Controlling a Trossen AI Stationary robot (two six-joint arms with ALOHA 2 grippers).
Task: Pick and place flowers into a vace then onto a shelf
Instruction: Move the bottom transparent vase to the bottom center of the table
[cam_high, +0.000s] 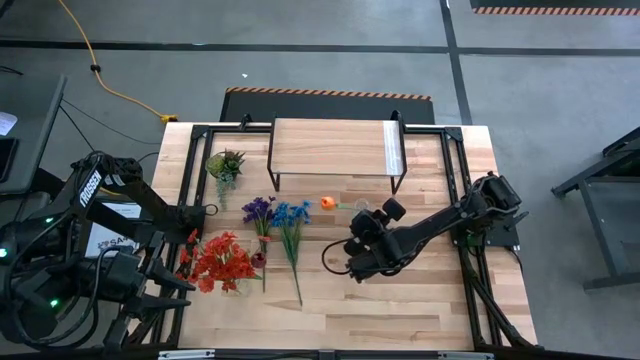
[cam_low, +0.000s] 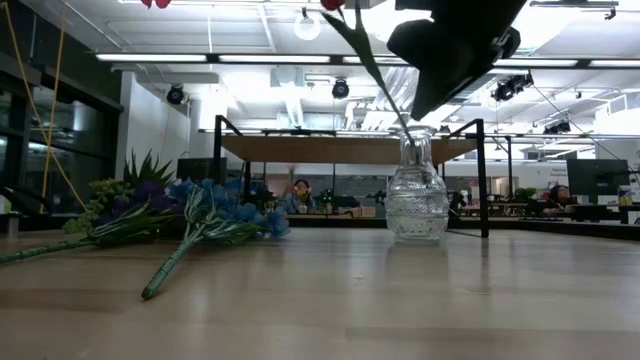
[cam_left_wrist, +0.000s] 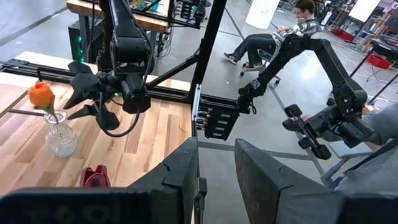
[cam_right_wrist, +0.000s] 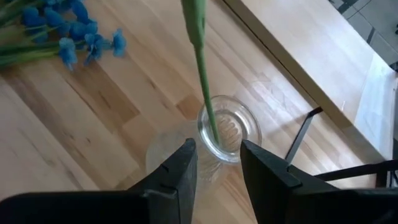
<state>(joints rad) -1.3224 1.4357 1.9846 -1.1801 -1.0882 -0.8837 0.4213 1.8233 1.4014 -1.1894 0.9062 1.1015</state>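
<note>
A clear glass vase (cam_high: 362, 207) (cam_low: 416, 200) stands on the table in front of the shelf (cam_high: 335, 148) (cam_low: 330, 148). An orange flower (cam_high: 327, 203) (cam_left_wrist: 40, 93) stands with its stem (cam_right_wrist: 202, 68) in the vase mouth (cam_right_wrist: 227, 127) and leans toward the table's left. My right gripper (cam_right_wrist: 217, 149) (cam_high: 362, 228) hovers just above the vase, open, with a finger on each side of the rim and nothing between them. My left gripper (cam_left_wrist: 216, 155) (cam_high: 205, 210) waits raised at the table's left edge, open and empty. Purple and blue flowers (cam_high: 292, 212) (cam_low: 215, 205) lie flat on the table.
A small green spiky plant (cam_high: 225, 163) stands at the shelf's left end. One dark red bloom (cam_left_wrist: 96, 177) lies between the left arm and the vase. The shelf's black legs (cam_right_wrist: 305, 134) stand close behind the vase. Bare wood lies near the front edge. A person (cam_left_wrist: 267, 37) sits beyond the table.
</note>
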